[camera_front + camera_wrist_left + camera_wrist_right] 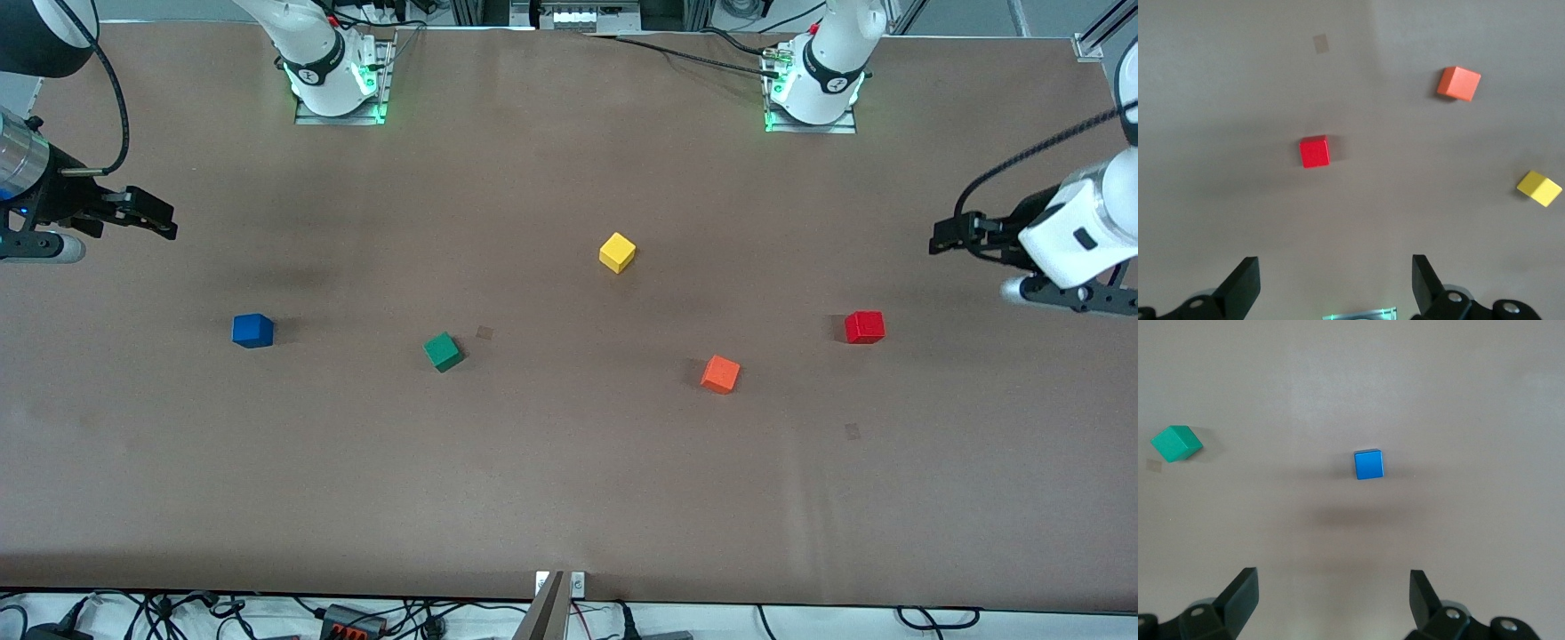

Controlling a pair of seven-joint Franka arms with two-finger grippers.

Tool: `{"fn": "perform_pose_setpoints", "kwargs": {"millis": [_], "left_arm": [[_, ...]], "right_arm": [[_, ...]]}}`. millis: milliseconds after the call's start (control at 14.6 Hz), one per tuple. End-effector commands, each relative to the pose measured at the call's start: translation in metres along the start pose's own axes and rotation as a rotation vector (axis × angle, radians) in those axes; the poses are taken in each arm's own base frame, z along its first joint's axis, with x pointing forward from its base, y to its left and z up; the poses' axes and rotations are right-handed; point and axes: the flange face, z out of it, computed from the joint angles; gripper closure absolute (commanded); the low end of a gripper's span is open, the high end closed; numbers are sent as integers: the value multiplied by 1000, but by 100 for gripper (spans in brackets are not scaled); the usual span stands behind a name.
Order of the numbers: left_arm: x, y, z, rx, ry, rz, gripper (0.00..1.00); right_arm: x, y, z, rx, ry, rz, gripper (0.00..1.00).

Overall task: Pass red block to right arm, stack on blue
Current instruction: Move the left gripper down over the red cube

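The right gripper (164, 224) is hanging open and empty over the bench (569, 498) near the blue cube (252, 330). The red block (864, 326) is sitting well apart from that cube, toward the left arm's end, where the left gripper (942, 240) is hovering open near it, holding nothing.

Red block (864, 326), blue block (252, 330), green (443, 351), orange (720, 373), yellow (617, 252) cubes; brown table (569, 498).

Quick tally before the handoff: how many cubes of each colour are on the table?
red block: 1
blue cube: 1
green cube: 1
yellow cube: 1
orange cube: 1
Total: 5 cubes
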Motion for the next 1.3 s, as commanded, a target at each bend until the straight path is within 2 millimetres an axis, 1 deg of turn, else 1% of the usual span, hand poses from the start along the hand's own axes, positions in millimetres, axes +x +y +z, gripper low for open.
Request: {"fn": "perform_pose_setpoints", "kwargs": {"millis": [0,68,205,273,342,410,546,683,751,820,956,1093,1230], "left_arm": [[31,-30,26,-37,-27,-38,0],[40,-38,39,-32,-15,-42,0],[49,-43,82,-21,-18,-49,0],[49,-46,108,-19,-15,-54,0],[48,-46,128,-17,5,-56,0],[45,-46,142,-10,35,-62,0],[40,-41,176,-3,77,-63,0],[37,-45,207,4,124,-72,0],[37,-46,217,7,152,-74,0],[38,-45,223,9,169,-75,0],[38,-44,244,8,160,-76,0],[28,-46,269,5,131,-82,0],[20,-47,296,20,158,-77,0]], "right_arm": [[0,-2,-4,-1,9,-11,0],[0,-2,-5,-1,10,-11,0],[-1,-2,-5,-1,9,-11,0],[0,-2,-4,-1,9,-11,0],[0,-2,-4,-1,9,-11,0],[0,-2,-4,-1,9,-11,0],[0,-3,-4,-1,9,-13,0],[0,-3,-4,-1,7,-11,0],[0,-3,-4,-1,9,-11,0],[0,-3,-4,-1,9,-11,0],[0,-3,-4,-1,9,-11,0],[0,-3,-4,-1,9,-11,0],[0,-2,-3,-2,6,-10,0]]}}
